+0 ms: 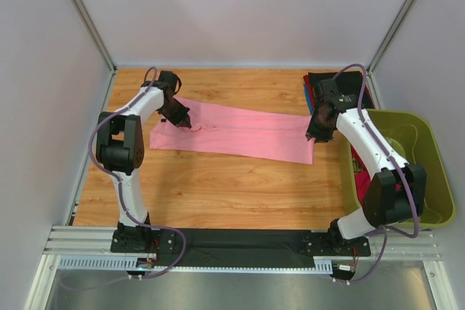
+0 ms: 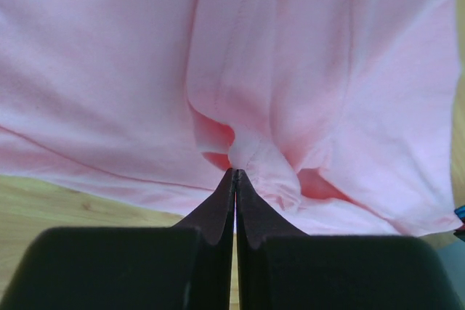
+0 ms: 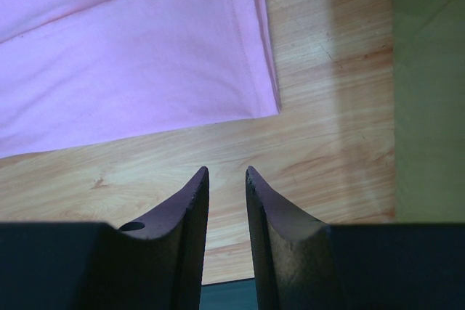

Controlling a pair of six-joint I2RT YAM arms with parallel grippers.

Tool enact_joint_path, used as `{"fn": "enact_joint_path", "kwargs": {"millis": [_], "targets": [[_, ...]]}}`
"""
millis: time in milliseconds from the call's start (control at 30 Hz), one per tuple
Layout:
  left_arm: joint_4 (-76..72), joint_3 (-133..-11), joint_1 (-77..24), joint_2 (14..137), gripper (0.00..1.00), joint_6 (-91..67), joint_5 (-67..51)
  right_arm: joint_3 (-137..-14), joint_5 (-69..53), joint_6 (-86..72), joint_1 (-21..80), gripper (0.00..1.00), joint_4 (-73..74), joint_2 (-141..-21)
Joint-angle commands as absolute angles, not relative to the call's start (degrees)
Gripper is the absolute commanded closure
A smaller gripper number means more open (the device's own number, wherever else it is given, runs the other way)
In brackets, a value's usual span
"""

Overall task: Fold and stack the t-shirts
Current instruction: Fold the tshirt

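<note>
A light pink t-shirt lies as a long flat band across the wooden table. My left gripper is at its left end, and the left wrist view shows that gripper shut, with a puckered fold of the pink t-shirt pinched at its tips. My right gripper is at the shirt's right end. In the right wrist view it stands open over bare wood with nothing between its fingers, just short of the pink hem corner. Folded black, red and blue t-shirts are stacked at the back right.
An olive-green tub stands at the table's right edge, close beside the right arm, with magenta-red cloth inside. The tub's wall shows right of the right gripper. White walls close in the table on three sides.
</note>
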State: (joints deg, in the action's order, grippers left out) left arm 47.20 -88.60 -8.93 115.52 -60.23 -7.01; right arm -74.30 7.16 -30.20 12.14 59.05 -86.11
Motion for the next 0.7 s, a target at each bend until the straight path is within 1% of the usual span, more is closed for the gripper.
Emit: {"fn": "enact_joint_path", "kwargs": {"millis": [0,333,533,667], "targets": [[43.5,-92.3,-9.1,115.2,1.00,-58.4,-7.9,-75.9,7.1,-30.1,11.6,0.71,57.9,-85.6],[40.5,-99.0,-9.1,120.7,1.00,-53.4,-11.0,-76.4,7.0,-29.5,10.8,0.71,57.9,-86.6],[39.5,-103.8,-9.2,124.9,1.00,-49.9,-15.2,-77.0,6.8,-29.5,10.6,0.71,57.9,-87.4],[37.6,-104.4,-9.5,125.0,1.00,-47.3,-16.9,-77.9,6.8,-29.4,10.7,0.71,58.1,-88.1]]}}
